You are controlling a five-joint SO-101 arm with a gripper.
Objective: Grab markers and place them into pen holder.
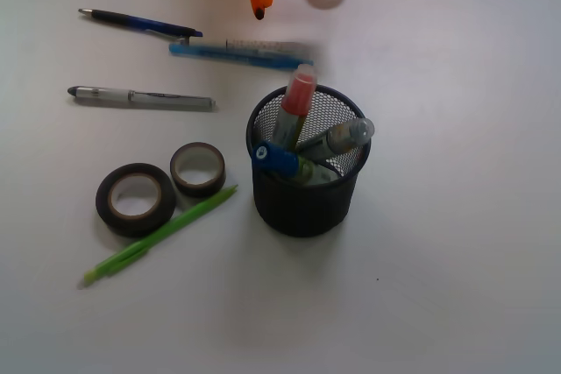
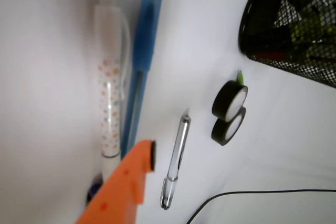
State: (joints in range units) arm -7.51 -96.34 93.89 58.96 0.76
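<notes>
black wire-mesh pen holder (image 1: 307, 190) looks matt metal; silver pen (image 2: 176, 161) at nine o'clock gleams metallic; tape rolls (image 1: 162, 186) dull; orange gripper (image 1: 259, 13) finger smooth plastic.

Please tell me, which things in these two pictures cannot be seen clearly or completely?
- Gripper: front view, the top edge cuts it off; wrist view shows one orange finger, so open or shut is unclear.
- Markers in the pen holder: lower parts hidden behind the mesh.
- Pen holder in wrist view: cropped by the right edge, contents blurred.
- White pen: print too blurred to read.
</notes>
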